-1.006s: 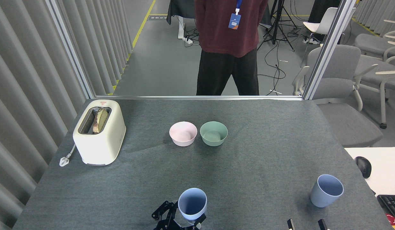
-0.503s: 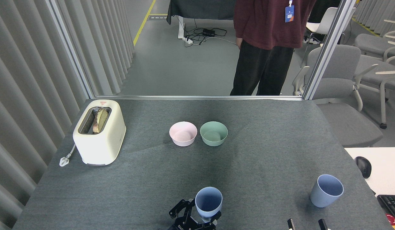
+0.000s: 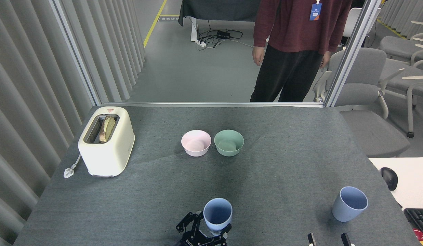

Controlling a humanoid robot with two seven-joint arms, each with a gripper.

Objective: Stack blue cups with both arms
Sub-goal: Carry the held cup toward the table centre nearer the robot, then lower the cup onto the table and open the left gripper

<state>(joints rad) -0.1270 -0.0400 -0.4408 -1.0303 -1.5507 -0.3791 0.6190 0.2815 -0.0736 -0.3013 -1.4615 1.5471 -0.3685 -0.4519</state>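
At the near edge of the grey counter (image 3: 273,171), about the middle, the left tool (image 3: 211,232) is closed around the base of one blue cup (image 3: 217,215), holding it upright with its mouth open to the view. The second blue cup (image 3: 349,204) stands by itself on the counter near the right edge, well apart from the first and leaning a little to the right in this view. Just below it at the bottom edge, only two fingertips of the right tool (image 3: 328,240) show, set apart with a clear gap and gripping nothing. Farther back, a pink bowl (image 3: 196,142) and a green bowl (image 3: 228,142) sit side by side, and a cream toaster (image 3: 106,140) with bread in its slot stands at far left. A person (image 3: 293,48) stands beyond the counter
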